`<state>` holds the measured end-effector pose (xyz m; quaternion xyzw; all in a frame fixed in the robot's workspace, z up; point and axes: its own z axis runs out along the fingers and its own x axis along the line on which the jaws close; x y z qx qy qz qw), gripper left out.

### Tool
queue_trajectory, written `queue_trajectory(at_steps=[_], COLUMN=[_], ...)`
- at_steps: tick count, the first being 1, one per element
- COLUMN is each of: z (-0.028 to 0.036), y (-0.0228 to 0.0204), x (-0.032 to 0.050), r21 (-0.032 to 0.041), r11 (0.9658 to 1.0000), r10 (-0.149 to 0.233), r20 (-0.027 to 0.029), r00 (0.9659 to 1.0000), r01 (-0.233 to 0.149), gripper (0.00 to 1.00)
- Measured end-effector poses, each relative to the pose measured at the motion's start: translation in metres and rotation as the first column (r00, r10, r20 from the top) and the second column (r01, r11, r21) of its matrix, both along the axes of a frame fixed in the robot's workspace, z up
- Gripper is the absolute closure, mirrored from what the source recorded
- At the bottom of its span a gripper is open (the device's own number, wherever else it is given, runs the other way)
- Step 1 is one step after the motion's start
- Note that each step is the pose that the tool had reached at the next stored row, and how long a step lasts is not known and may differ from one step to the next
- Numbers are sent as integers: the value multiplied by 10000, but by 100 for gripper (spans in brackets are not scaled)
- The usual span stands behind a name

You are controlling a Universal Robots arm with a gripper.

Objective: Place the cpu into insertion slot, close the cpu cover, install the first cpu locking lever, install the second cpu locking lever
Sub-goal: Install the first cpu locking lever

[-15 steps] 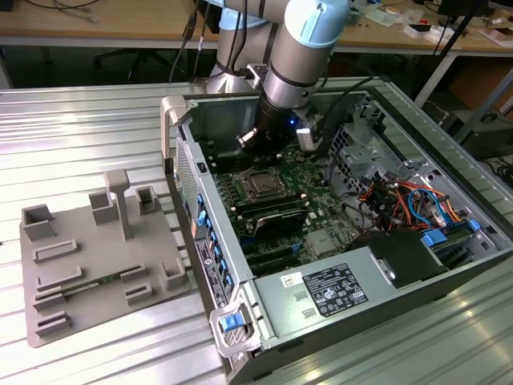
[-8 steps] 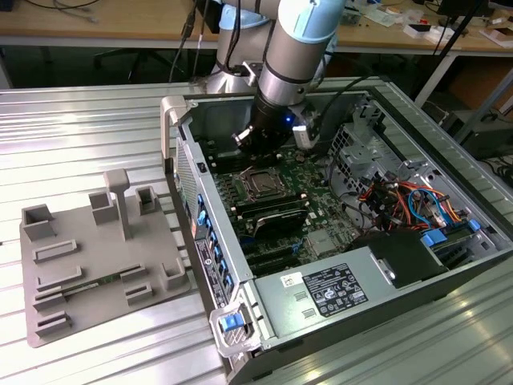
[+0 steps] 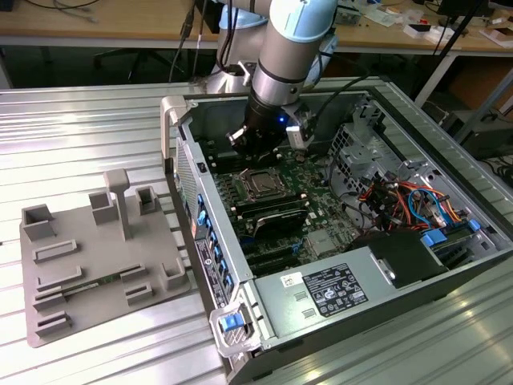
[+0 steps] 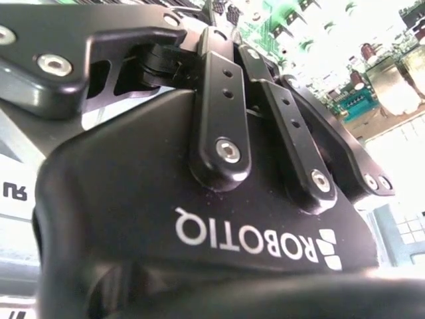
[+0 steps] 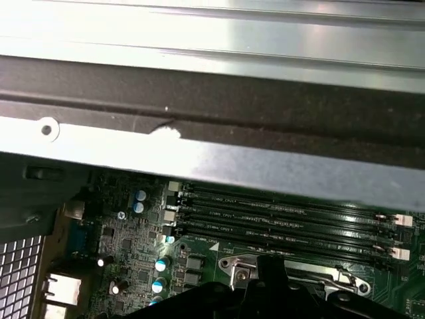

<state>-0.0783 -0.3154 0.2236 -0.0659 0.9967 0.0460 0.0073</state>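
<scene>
The gripper (image 3: 258, 144) hangs low inside an open computer case (image 3: 449, 152), just above the green motherboard (image 3: 317, 180); its jaws are closed, but whether they hold anything cannot be told. In the second wrist view its black linkage bars (image 4: 222, 113) lie folded close together over the gripper body. The insertion slot (image 3: 261, 185), square with a silver rim, sits on the board just below the gripper, at about 6 o'clock from it in the exterior view. In the first wrist view its metal frame (image 5: 292, 274) lies beside the long black memory slots (image 5: 285, 219), with the case's steel wall (image 5: 212, 166) rising close behind. Bundled coloured cables (image 3: 409, 200) crowd the case at 3 o'clock, and a labelled power supply (image 3: 337, 290) lies at 5 o'clock. The case rests on a ribbed metal table (image 3: 88, 136), where a grey parts fixture (image 3: 100, 257) stands well apart at 8 o'clock. Wooden workbenches (image 3: 104, 20) line the room behind.
</scene>
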Motion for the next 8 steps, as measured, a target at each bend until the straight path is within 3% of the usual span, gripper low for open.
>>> queue_trajectory(at_steps=[4,5,8], z=[-6,-30,-71], y=[28,116,114], x=[-4,-5,12], r21=[-18,-37,-45], r11=[10000,9999,9999], r10=[-80,-146,-153], r20=[1,1,-1], r00=[10000,9999,9999], r01=[80,146,153], gripper=[89,89,89])
